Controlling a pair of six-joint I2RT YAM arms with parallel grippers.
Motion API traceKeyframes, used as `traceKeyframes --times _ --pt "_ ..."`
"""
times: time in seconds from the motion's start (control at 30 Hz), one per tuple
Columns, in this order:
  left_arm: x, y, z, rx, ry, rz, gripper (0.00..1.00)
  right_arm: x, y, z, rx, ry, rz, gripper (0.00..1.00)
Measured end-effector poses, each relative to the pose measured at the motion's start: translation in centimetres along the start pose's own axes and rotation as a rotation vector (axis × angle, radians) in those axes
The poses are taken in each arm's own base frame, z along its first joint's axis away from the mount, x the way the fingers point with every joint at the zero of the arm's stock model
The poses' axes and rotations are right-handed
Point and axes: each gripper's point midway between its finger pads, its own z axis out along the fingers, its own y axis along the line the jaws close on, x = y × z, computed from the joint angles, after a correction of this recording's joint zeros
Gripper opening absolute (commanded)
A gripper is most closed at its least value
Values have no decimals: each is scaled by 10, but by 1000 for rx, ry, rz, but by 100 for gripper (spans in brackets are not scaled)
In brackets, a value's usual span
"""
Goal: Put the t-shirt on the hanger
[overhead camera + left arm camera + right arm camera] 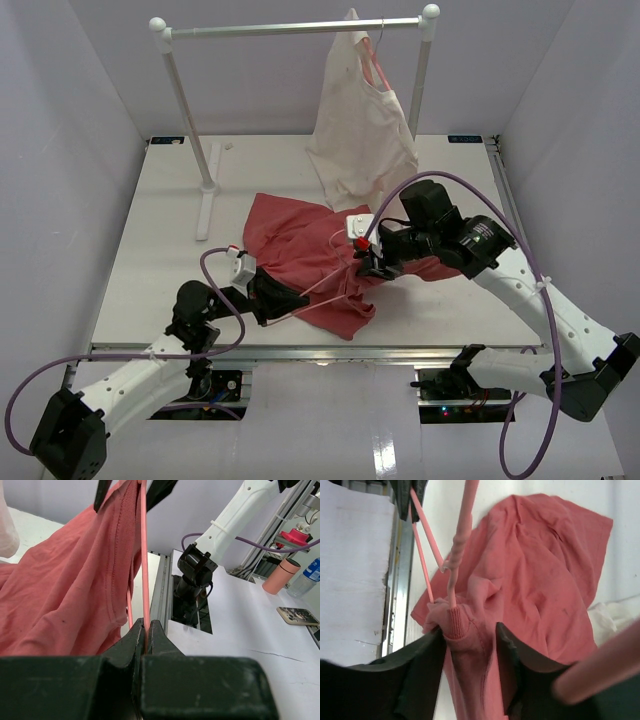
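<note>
Top external: t-shirt [290, 235] lies limp on the worktop [150, 260], light, floppy. My left pincer [270, 297], seven o'clock of it, clamps the springy wire hanger [144, 555]; right pincer [366, 264], three o'clock, closes on the collar rib, where I'd hold.

One high overview, two wrist close-ups of t-shirt [60, 590]

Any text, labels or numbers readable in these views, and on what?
No text is readable in any view.
Blue label on the bottle, left wrist view: blurred, unreadable.
Small dark sticker at the far edge of the table, top view: too small to read.
</note>
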Motion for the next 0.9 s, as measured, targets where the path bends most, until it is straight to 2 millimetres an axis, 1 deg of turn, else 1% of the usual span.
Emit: traceKeyframes --times 0.03,0.07,0.17,0.27,0.3,0.33,0.4,0.43,0.47,0.57,0.63,0.7,0.77,0.8,0.83,0.9 --pt "-1 -1 0 3 -1 3 0 -3 2 1 -10 -18 0 10" --pt "-1 -2 0 5 -3 6 0 -6 5 1 -22 -37 1 8" --pt "-3 -3 -1 10 -7 13 0 -12 20 0 -58 -81 12 8" --pt "-4 -9 0 40 -5 20 1 -16 31 -4 -72 -110 23 8" --pt "-5 -11 0 47 -3 17 13 -18 32 -4 -64 -123 24 8" --pt "-7 -12 1 51 -1 14 32 -20 31 -5 -50 -135 26 8" --pt "-16 -10 4 32 -8 7 59 -24 27 -6 -6 -164 35 8" --pt "-24 -7 7 15 -17 8 75 -25 26 -6 16 -176 44 8" --pt "-34 -5 10 -4 -31 16 82 -25 25 -5 35 -184 60 8" --pt "-76 6 19 -99 -92 49 84 -19 17 -2 105 -173 130 8" --pt "-108 15 22 -184 -134 68 83 -15 5 -2 175 -153 182 8" --pt "-136 22 21 -271 -171 86 81 -11 -7 -4 246 -135 232 8" --pt "-160 27 18 -347 -198 97 80 -6 -18 -6 313 -116 281 8" --pt "-170 29 16 -386 -209 103 79 -3 -22 -7 345 -108 306 8" --pt "-175 31 13 -415 -209 96 79 -1 -27 -9 379 -103 335 8" --pt "-172 34 9 -450 -192 76 79 0 -35 -11 431 -109 384 8"
